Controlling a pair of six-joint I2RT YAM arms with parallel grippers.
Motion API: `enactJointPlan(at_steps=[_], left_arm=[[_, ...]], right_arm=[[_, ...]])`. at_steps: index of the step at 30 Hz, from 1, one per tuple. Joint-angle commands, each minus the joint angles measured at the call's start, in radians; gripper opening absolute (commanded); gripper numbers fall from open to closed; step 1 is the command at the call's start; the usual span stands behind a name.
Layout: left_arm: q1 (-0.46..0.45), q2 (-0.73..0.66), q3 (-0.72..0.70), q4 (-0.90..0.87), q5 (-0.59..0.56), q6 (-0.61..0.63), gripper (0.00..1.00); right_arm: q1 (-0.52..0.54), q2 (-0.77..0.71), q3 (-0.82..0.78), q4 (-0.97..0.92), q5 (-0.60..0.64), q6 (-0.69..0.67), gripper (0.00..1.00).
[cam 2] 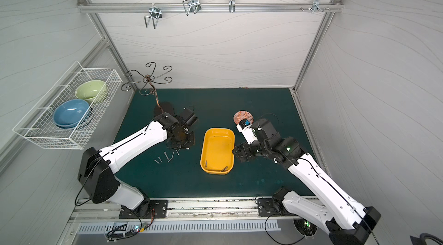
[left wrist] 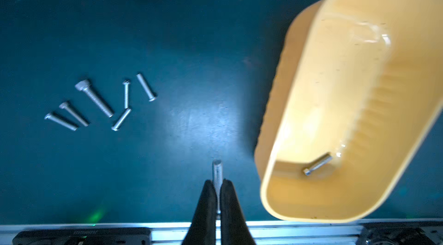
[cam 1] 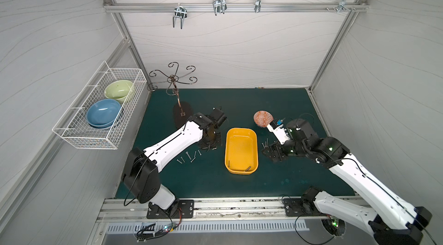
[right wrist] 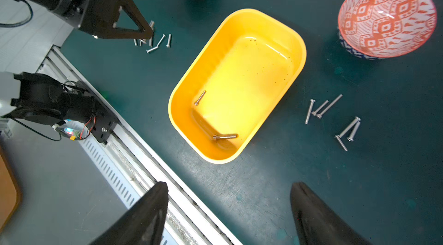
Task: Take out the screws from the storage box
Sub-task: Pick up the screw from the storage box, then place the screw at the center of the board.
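A shallow yellow box [right wrist: 251, 68] with rounded corners holds two small silver screws [right wrist: 224, 136] near one short end. Six loose screws [left wrist: 96, 102] lie on the green mat [right wrist: 371, 183] beside the box toward the left arm, and six more toward the right. The left gripper [left wrist: 217, 182], beside the box, is clenched on one threaded screw [left wrist: 217, 170]. The right gripper [right wrist: 229, 185], near the box, is spread wide and empty.

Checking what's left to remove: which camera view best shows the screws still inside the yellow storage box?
The right wrist view: both remaining screws lie sharp on the storage box floor. The left wrist view shows just one, blurred; in both top views they are tiny dark marks.
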Motion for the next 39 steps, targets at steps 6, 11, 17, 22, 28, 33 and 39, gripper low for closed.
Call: enactJointPlan(at_steps=[6, 11, 17, 22, 28, 33, 39], left_arm=[[0.124, -0.035, -0.175, 0.112, 0.057, 0.006, 0.0], [0.179, 0.005, -0.196, 0.148, 0.051, 0.036, 0.0], [0.19, 0.082, -0.249, 0.198, 0.062, 0.057, 0.0], [0.195, 0.089, -0.3, 0.239, 0.067, 0.054, 0.0], [0.197, 0.126, -0.306, 0.245, 0.059, 0.052, 0.0], [0.197, 0.134, -0.305, 0.238, 0.038, 0.048, 0.0], [0.197, 0.084, -0.313, 0.231, 0.013, 0.04, 0.35]], right_arm=[[0.012, 0.009, -0.061, 0.121, 0.054, -0.057, 0.83], [0.011, -0.004, -0.142, 0.204, 0.107, -0.09, 0.87], [0.009, -0.009, -0.225, 0.278, 0.133, -0.083, 0.92], [0.005, -0.036, -0.281, 0.357, 0.15, -0.056, 0.95], [-0.007, -0.053, -0.321, 0.415, 0.164, -0.072, 0.99], [-0.052, -0.047, -0.32, 0.415, 0.16, -0.066, 0.99], [-0.121, -0.059, -0.338, 0.456, 0.143, -0.038, 0.99]])
